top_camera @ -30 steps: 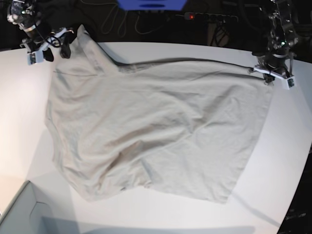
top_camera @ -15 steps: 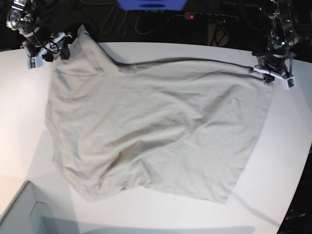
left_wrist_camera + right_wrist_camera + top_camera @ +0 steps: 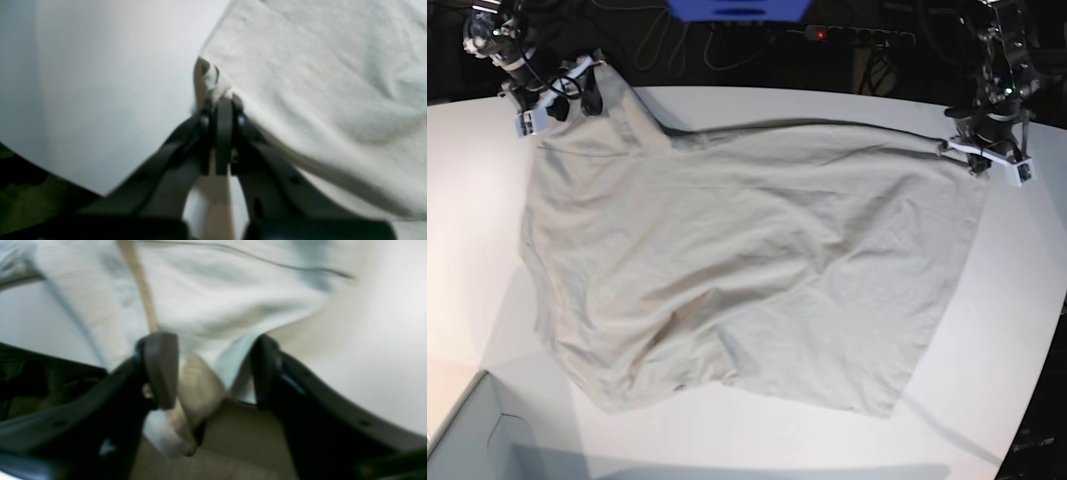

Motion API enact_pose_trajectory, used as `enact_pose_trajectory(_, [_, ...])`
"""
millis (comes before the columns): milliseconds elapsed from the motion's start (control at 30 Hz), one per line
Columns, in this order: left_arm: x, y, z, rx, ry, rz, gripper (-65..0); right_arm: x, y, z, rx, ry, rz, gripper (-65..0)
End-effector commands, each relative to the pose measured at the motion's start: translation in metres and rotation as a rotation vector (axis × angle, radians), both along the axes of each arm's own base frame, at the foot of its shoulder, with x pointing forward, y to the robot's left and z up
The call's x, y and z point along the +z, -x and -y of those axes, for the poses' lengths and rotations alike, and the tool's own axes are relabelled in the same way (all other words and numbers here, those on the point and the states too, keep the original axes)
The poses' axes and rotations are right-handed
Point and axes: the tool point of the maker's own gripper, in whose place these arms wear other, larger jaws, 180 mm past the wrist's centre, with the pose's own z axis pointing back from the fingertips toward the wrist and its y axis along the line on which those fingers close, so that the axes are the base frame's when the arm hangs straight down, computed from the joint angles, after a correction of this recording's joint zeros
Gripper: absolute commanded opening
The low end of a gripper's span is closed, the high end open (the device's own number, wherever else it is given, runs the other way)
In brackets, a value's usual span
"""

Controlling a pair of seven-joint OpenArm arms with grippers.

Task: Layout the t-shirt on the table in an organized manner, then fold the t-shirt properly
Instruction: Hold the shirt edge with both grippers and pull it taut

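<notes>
Base view: shirt [image 3: 747, 270] spread over white tabletop [image 3: 1007, 330], rumpled, one far corner at each end effector. Left wrist view: left end effector [image 3: 223, 110] clenched on a bunched shirt corner [image 3: 213, 81]. Right wrist view: right end effector [image 3: 213, 370] parted, cloth [image 3: 200, 386] between the jaws, ungripped.

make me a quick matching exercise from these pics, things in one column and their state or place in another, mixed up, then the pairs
Things:
1. left gripper
2. right gripper
3. t-shirt
4. table

States or places:
A. white surface under everything
B. jaws apart, with cloth between them
C. spread out, with creases in it
D. pinched shut on a cloth corner

Pairs: 1-D, 2-B, 3-C, 4-A
</notes>
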Motion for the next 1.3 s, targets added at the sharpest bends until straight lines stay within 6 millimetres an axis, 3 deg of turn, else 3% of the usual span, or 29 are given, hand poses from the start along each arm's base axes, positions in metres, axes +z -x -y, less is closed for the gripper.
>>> enact_pose_trajectory(0, [0.013,-0.009,-0.007,0.0,-0.025,0.044,-65.0,0.005,-0.002,0.001,0.014,0.002,0.014,-39.8])
enact_pose_trajectory(267, [0.014,-0.009,-0.008,0.0,-0.028,0.046,-65.0,0.006,-0.005,0.006,0.01,0.011,0.021,-61.4])
enact_pose_trajectory(333, [0.013,-0.008,-0.008,0.0,-0.028,0.044,-65.0,0.008,-0.004,0.015,-0.012,0.024,0.024,-65.0])
enact_pose_trajectory(533, [0.014,-0.008,-0.009,-0.001,-0.03,0.044,-65.0,0.012,-0.005,0.029,-0.048,0.043,0.036,-65.0])
enact_pose_trajectory(633, [0.021,-0.011,-0.008,-0.006,-0.038,0.061,-65.0,0.024,-0.009,0.043,-0.077,0.073,0.07,-65.0])
enact_pose_trajectory(867, [0.066,-0.025,0.006,-0.048,-0.076,0.179,-65.0,0.088,-0.047,0.04,-0.017,0.157,0.256,-65.0])
enact_pose_trajectory(1100, [0.13,-0.038,0.013,-0.028,-0.121,0.348,-65.0,0.174,-0.086,0.053,-0.104,0.257,0.513,-65.0])
enact_pose_trajectory(1267, [0.15,-0.048,0.018,-0.047,-0.136,0.402,-65.0,0.197,-0.1,0.062,-0.129,0.287,0.586,-65.0])
